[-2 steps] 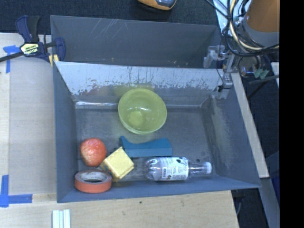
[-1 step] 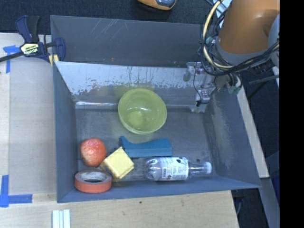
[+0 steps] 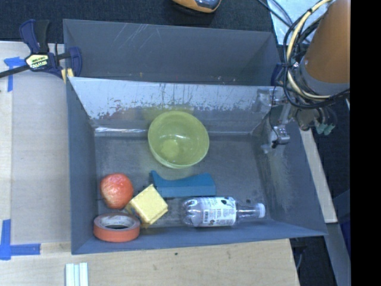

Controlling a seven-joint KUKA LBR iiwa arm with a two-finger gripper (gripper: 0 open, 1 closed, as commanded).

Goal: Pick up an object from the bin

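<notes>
At the far right of the bin (image 3: 178,58), seen from the camera view, the gripper (image 3: 277,137) hangs close to the right wall, just below the far right corner. It sits over bare grey metal where the sloping wall meets the floor. Whether the jaws stand wide or narrow I cannot tell from this angle. Above it, outside the rim, are the orange cover (image 3: 331,40) on the wrist and a loop of cables (image 3: 296,37).

Six things lie in the bin, all apart from the gripper. Nearest is the bowl (image 3: 178,139), yellow-green and upright, on the floor by the far wall, to the gripper's left. Next nearest is the bottle (image 3: 217,211), clear with a printed label, on its side along the near wall, cap pointing right.

Between the bowl and the bottle lies a blue block (image 3: 181,185), flat and oblong. A yellow sponge (image 3: 149,205) sits just beside the block's left end, turned cornerwise, touching or nearly touching the bottle's base. Left of the sponge is an apple (image 3: 117,190), red with a pale patch. A tape roll (image 3: 116,227), orange-red, lies flat in the near left corner, just beside the apple and the sponge.
</notes>
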